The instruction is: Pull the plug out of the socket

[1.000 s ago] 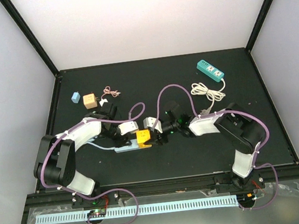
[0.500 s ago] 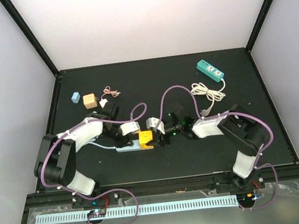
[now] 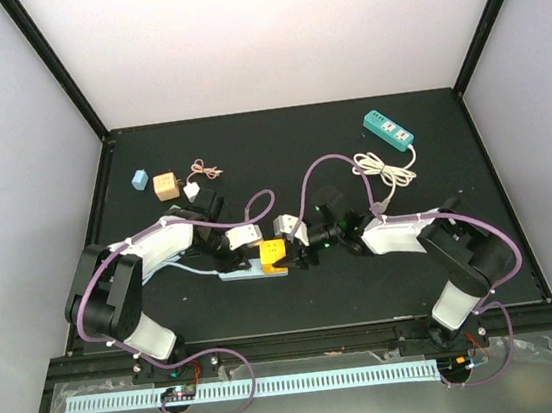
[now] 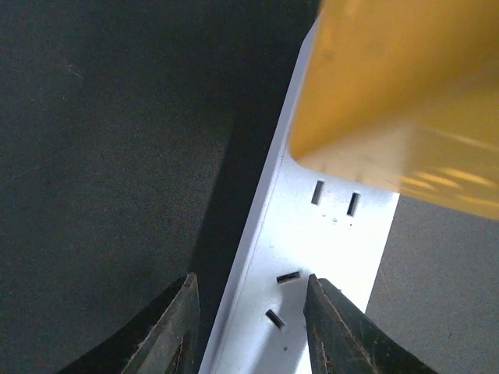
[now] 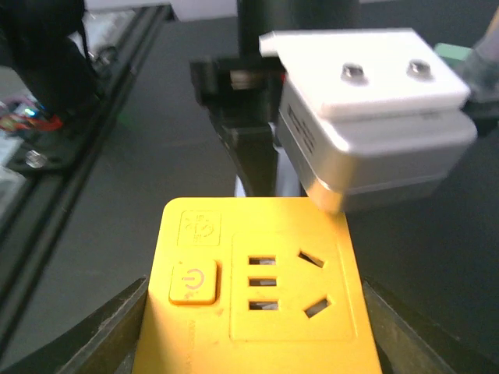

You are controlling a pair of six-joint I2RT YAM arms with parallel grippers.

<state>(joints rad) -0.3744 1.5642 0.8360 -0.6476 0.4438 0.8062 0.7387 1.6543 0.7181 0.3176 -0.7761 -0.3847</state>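
Note:
A yellow plug adapter (image 3: pixel 273 254) stands on the right end of a pale blue-white power strip (image 3: pixel 244 272) near the table's middle. My left gripper (image 3: pixel 235 263) is at the strip just left of the plug; in the left wrist view its left finger sits beyond the strip's left edge and its right fingertip over the strip's top, with the plug (image 4: pixel 398 93) just ahead. My right gripper (image 3: pixel 288 249) is shut on the plug from the right; its dark fingers (image 5: pixel 109 335) press both sides of the yellow body (image 5: pixel 257 288). Whether the prongs are in the strip is hidden.
A green power strip (image 3: pixel 388 129) with a coiled white cord (image 3: pixel 377 166) lies at the back right. A blue cube (image 3: pixel 139 179), a tan adapter (image 3: pixel 165 186), a small white plug (image 3: pixel 191 190) and a pink cable (image 3: pixel 207 167) lie at the back left.
The plug, the strip and both grippers have shifted a little to the right. The right arm's elbow has swung out to the right.

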